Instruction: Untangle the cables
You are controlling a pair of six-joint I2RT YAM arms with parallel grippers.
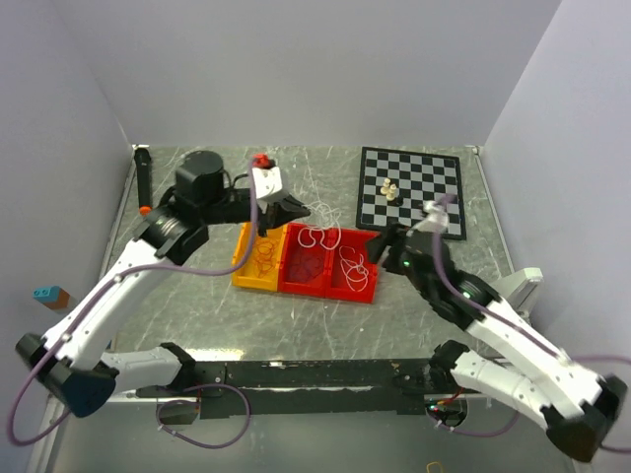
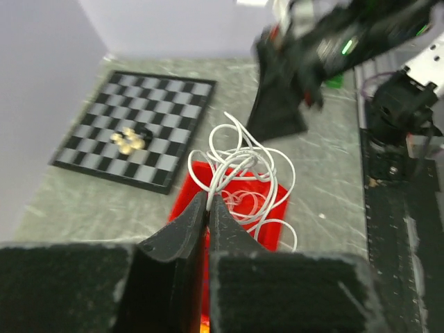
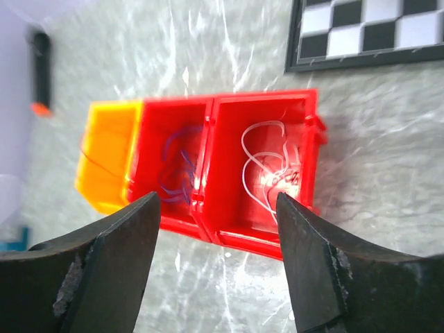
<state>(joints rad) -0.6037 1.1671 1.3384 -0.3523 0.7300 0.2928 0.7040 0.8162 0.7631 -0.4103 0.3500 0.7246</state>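
Now: left fingers [image 2: 186, 232] pinched shut on the white cable [image 2: 234, 165], loops dangling over the right red bin [image 2: 267, 232], where more white strands [image 3: 272, 179] lie. Right fingers [image 3: 114, 257] spread wide, empty, above the bins. Purple cable [image 3: 173, 166] in the middle bin [image 3: 177, 105]. Advice: lift slow and straight, watching for snags on the strands beneath. Bin walls well below; chessboard [image 1: 409, 187] to the right; open bench [image 1: 320, 166] behind.

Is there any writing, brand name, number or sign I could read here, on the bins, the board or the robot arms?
No readable text anywhere.
Red plastic bins, yellow-orange bin, checkered chessboard: no labels visible.
Green light on the right arm: a lamp, not a sign.
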